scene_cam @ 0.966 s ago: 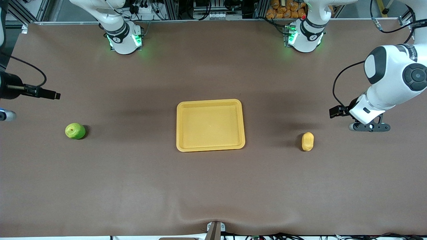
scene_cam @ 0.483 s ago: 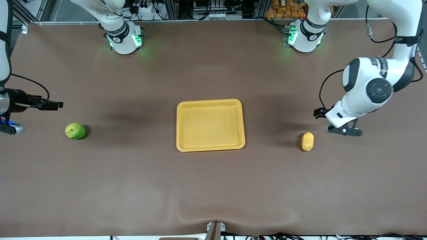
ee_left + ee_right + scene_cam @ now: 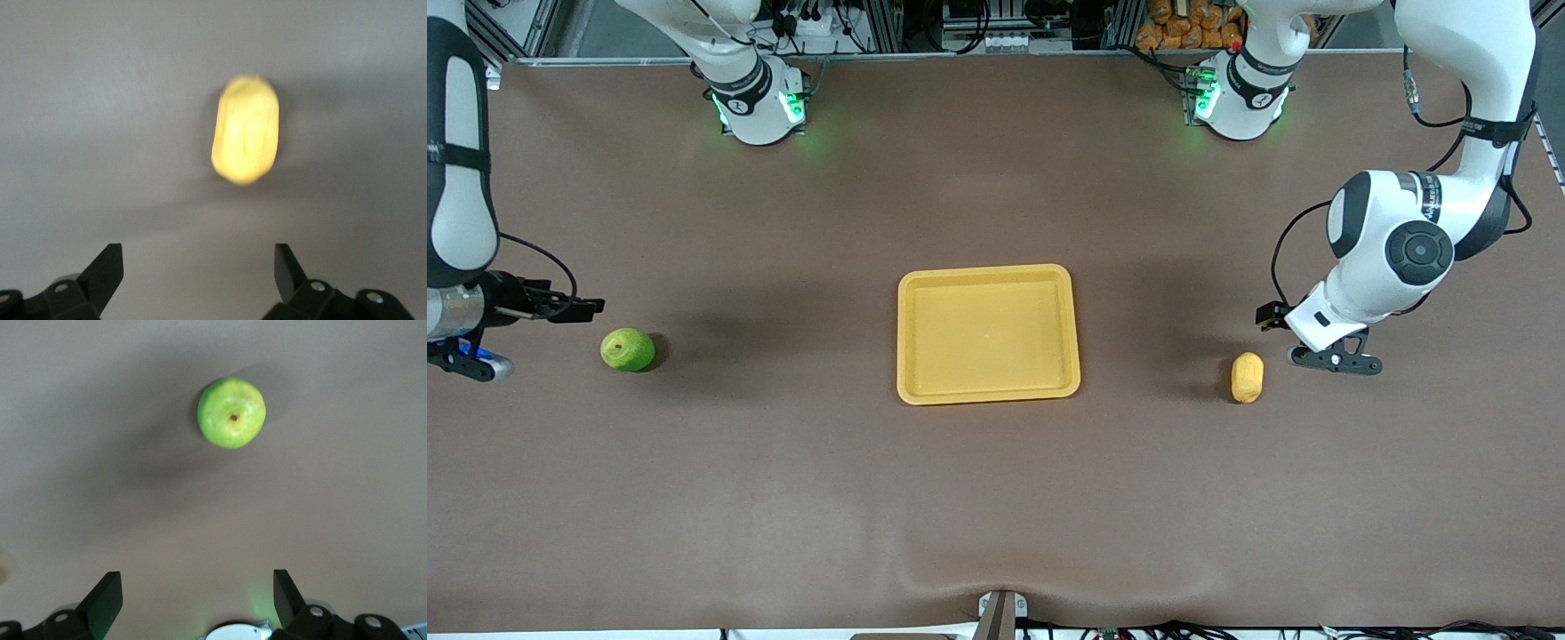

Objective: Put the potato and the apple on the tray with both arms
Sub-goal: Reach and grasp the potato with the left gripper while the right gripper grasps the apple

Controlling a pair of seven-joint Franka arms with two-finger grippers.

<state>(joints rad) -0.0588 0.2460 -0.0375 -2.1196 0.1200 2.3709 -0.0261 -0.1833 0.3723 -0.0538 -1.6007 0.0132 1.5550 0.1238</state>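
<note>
The yellow tray [image 3: 988,270] lies mid-table with nothing in it. A green apple [image 3: 628,349] [image 3: 231,413] rests on the mat toward the right arm's end. The tan-yellow potato [image 3: 1247,377] [image 3: 245,129] lies toward the left arm's end. My left gripper [image 3: 1334,360] [image 3: 198,257] hangs open over bare mat just beside the potato, with nothing between its fingers. My right gripper [image 3: 470,363] [image 3: 197,583] is open over the mat beside the apple, near the table's end, and holds nothing.
The two arm bases [image 3: 760,107] [image 3: 1236,102] glow green along the table's edge farthest from the front camera. Orange items [image 3: 1192,22] are stacked off the table there. A small bracket [image 3: 1000,613] sits at the nearest edge. Brown mat surrounds the tray.
The left arm has swung in, bringing its gripper close beside the potato. The right arm has come in from the table's end toward the apple. Fruits and tray have not moved.
</note>
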